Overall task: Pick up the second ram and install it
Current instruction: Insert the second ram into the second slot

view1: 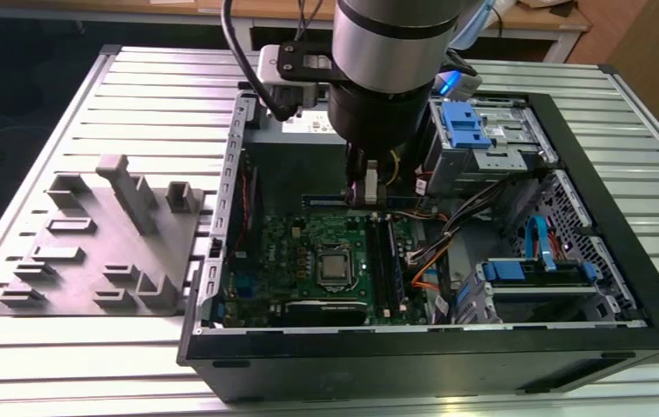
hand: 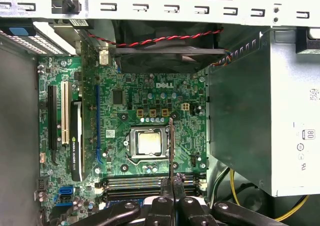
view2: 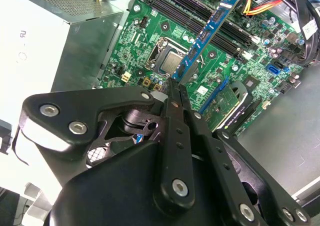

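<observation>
My gripper (view2: 173, 84) is shut on the second ram (view2: 202, 36), a long blue board with black chips that sticks out from the fingertips over the green motherboard (view2: 150, 41). In the first wrist view the ram (hand: 171, 146) shows edge-on as a thin strip beside the processor socket (hand: 149, 142), with the gripper (hand: 173, 185) clamped on its middle. In the exterior view the gripper (view1: 362, 193) hangs inside the open computer case (view1: 608, 261), above the motherboard's (view1: 295, 252) back part, and the ram (view1: 327, 200) pokes out toward the exterior view's left. The black memory slots (hand: 140, 181) lie just under the fingers.
A silver power supply (hand: 250, 111) stands close beside the gripper. A fan (hand: 165, 56) with red and black wires sits at the case wall. Drive bays with blue tabs (view1: 464, 126) and loose cables (view1: 469, 217) fill the case's right side. A grey fixture (view1: 97, 252) rests on the table.
</observation>
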You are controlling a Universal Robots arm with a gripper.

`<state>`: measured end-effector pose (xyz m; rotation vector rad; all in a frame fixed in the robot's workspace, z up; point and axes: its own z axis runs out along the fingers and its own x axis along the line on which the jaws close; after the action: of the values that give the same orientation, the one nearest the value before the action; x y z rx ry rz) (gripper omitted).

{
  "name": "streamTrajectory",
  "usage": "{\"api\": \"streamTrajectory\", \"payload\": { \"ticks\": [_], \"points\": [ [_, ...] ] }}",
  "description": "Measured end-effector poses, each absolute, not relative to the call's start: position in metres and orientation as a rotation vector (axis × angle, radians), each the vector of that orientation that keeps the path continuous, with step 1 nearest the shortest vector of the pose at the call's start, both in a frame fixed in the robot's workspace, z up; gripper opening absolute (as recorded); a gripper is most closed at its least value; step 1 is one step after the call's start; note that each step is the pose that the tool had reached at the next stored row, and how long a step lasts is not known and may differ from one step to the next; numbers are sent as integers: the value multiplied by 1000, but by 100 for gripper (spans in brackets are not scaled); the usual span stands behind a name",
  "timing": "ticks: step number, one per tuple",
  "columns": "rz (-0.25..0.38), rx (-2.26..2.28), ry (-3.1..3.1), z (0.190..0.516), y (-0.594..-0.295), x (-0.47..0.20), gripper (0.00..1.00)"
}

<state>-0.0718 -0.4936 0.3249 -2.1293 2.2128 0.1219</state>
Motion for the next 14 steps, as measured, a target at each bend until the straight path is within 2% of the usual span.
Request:
{"api": "streamTrajectory", "payload": {
  "ticks": [14],
  "points": [
    [111, -1907, 2398, 324, -494, -72, 9]
  ]
}}
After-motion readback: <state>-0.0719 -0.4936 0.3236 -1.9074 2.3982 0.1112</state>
